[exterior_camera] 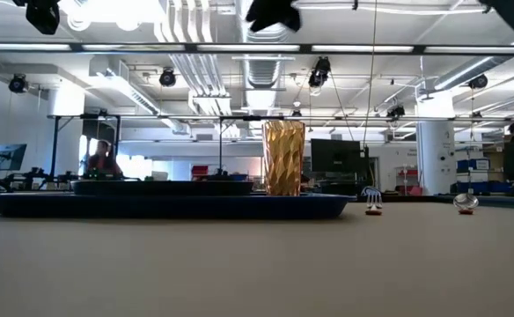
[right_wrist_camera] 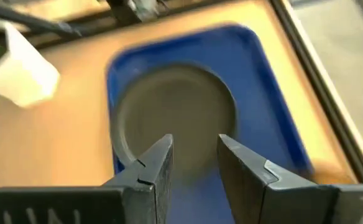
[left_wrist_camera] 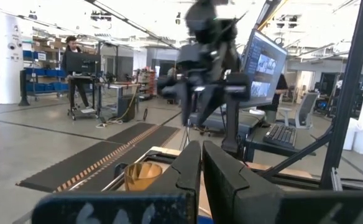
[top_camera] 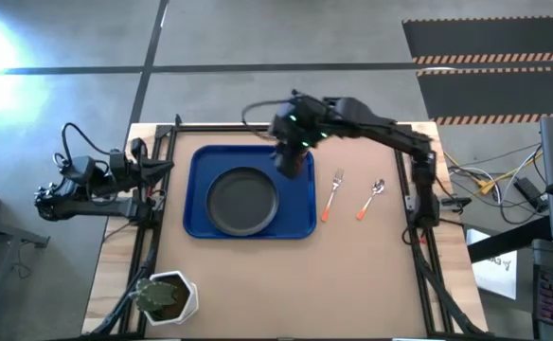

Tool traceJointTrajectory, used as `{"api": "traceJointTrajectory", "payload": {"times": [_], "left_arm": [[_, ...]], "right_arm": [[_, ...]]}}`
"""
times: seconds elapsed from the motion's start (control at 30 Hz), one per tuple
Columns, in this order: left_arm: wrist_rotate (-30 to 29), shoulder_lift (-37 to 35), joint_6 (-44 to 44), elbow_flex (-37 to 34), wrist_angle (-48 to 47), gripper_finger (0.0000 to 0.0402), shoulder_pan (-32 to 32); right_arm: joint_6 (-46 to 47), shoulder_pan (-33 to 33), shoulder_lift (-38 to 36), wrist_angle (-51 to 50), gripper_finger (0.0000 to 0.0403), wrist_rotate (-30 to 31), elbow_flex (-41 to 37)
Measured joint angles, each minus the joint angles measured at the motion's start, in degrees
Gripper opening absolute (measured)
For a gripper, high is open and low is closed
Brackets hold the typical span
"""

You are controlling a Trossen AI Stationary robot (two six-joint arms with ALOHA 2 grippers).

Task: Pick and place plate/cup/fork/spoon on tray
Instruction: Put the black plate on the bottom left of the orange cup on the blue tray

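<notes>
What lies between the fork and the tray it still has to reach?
Nothing visible. The fork lies on the table just right of the tray, with bare tabletop between them. The spoon lies farther right. The right claw hangs above the tray's far right corner.

Overhead, table-level, two wrist views

Apart from partly readable handwritten white marks on the claws, no words, labels, brands or numbers can be read in any of the pictures. A sheet of paper (top_camera: 493,268) beside the table has some marks on it, but they are too small to read. The computer screens (left_wrist_camera: 263,61) in the room glow, but nothing on them can be made out.
</notes>
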Motion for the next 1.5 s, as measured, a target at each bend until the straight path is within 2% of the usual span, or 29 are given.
{"api": "traceJointTrajectory", "payload": {"times": [0.2,0.4,0.73,1.03,1.27,1.5], "left_arm": [[0.02,0.0,0.0,0.0,0.02,0.0,-0.01],[0.01,0.0,0.0,-0.01,0.03,0.0,0.01],[0.02,0.0,0.0,0.0,0.04,0.0,-0.01],[0.02,0.0,-0.04,-0.01,0.04,0.0,0.01],[0.02,0.0,-0.04,0.0,0.04,0.0,0.0],[0.02,0.0,-0.14,0.0,0.04,0.0,0.01]], "right_arm": [[10.27,7.43,-4.86,-12.32,0.0114,14.63,-0.11],[19.42,12.55,-4.49,-20.32,0.0114,22.85,-1.19],[23.76,14.15,-4.45,-18.91,0.0111,22.93,-14.76],[25.1,14.3,-4.41,-12.16,0.0106,21.98,-28.39],[25.6,14.28,-4.47,-11.23,0.0083,22.01,-30.66],[25.16,14.39,-4.97,-12.05,0.0041,21.69,-31.95]]}}
